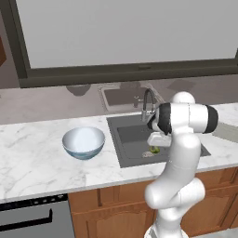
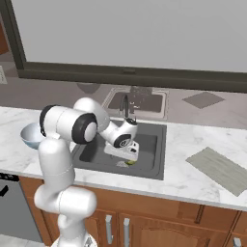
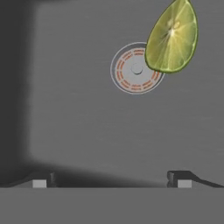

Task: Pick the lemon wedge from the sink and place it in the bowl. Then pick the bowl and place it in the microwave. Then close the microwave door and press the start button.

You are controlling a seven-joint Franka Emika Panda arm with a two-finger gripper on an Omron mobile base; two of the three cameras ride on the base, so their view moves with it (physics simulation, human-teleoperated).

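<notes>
Fingertips [image 3: 39,181] stood apart, lemon wedge [image 3: 172,37] upper right beside drain [image 3: 136,68]; gripper [image 3: 111,179] needed centering over it.

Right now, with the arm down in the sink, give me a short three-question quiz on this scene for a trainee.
1. True or false: the lemon wedge already lies in the bowl.
2. Multiple choice: the hand is A) shut on the wedge, B) open above the sink floor, C) resting on the counter.
3. Fill in: in the hand view, the wedge partly overlaps the round ____.

Key
1. False; it lies on the sink floor, and the bowl stands on the counter beside the sink.
2. B; both fingertips stand wide apart with nothing between them.
3. Drain.
</notes>
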